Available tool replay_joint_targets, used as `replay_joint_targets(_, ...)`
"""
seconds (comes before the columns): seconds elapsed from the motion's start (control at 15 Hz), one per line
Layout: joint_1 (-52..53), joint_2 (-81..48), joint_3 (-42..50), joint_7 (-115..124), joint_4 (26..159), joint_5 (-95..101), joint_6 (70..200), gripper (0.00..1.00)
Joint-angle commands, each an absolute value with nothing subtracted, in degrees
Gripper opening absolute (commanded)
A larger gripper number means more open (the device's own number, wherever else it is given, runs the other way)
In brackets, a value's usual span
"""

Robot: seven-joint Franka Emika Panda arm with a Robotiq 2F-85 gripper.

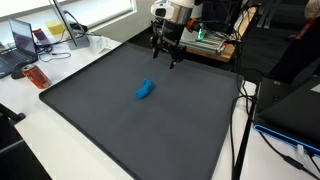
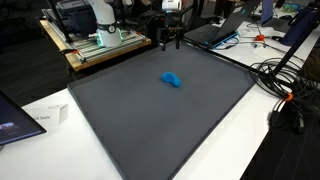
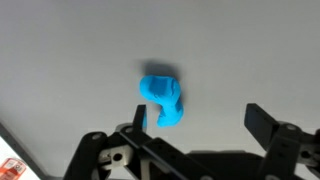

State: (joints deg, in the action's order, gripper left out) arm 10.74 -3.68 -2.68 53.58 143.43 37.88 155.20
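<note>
Hovering wide open and empty, the gripper (image 1: 167,58) hung over the far edge of the dark mat (image 1: 90,110), apart from the blue object (image 1: 145,91) lying mid-mat. Centring both fingers over it before descending seemed wisest.

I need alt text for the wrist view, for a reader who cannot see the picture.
A small bright blue lumpy object lies on a dark grey flat mat. Below it, the black metal gripper stands open and empty, with the object near one finger.
</note>
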Motion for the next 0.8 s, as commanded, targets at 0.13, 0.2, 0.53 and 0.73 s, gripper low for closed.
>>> replay_joint_targets(0.13, 13.50, -5.48, -4.50, 63.49, 139.21, 38.82, 147.31, 1.00)
replay_joint_targets(0.2, 13.27, -5.77, -5.37, 66.53, 138.33, 39.78, 145.54, 1.00)
replay_joint_targets(0.53, 14.34, -8.77, -6.10, 79.31, 134.64, 41.00, 142.63, 1.00)
replay_joint_targets(0.73, 15.59, -11.64, -5.96, 86.54, 131.53, 42.87, 138.85, 1.00)
